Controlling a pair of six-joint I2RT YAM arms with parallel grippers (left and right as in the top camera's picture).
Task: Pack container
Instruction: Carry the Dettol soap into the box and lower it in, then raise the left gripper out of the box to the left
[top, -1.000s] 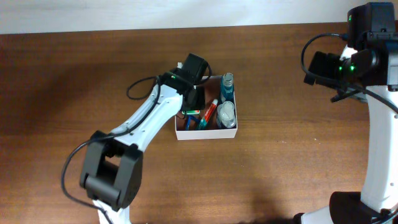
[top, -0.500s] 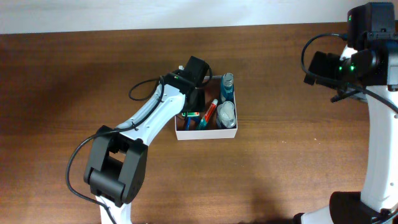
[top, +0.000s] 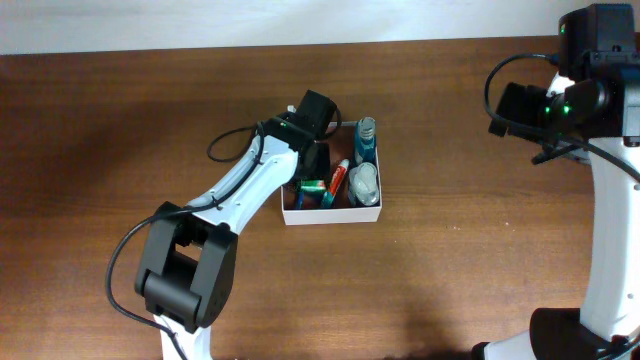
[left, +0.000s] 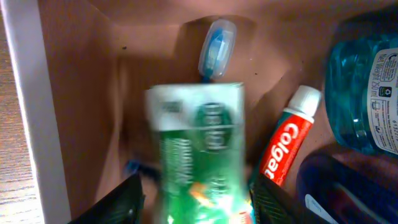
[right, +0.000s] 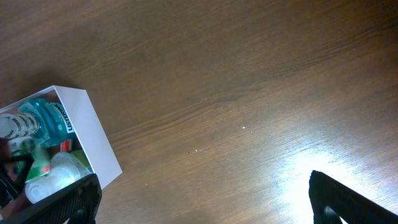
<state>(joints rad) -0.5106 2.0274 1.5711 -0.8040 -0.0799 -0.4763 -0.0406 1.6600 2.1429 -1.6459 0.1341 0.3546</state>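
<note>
The container (top: 332, 213) is a shallow white-walled box at mid-table, its white wall (left: 31, 106) running down the left of the left wrist view. My left gripper (top: 313, 162) reaches down into its left half. Its jaws (left: 198, 199) stand open on either side of a blurred green tube (left: 199, 155), with a gap on each side. A red-and-white toothpaste tube (left: 287, 146), a blue mouthwash bottle (left: 364, 87) and a blue-capped toothbrush (left: 216, 48) lie inside. My right gripper (right: 205, 205) hangs open and empty at the far right.
A clear rounded item (top: 364, 184) fills the container's right side. The right wrist view shows the container's corner (right: 87, 134) at its left edge. The left arm (top: 235, 195) stretches across the table from the front left; the right arm (top: 610, 200) stands at the right edge.
My left gripper has moved slightly deeper over the container. Its jaws have widened and the green tube now shows blurred between them. The right arm has not moved.
</note>
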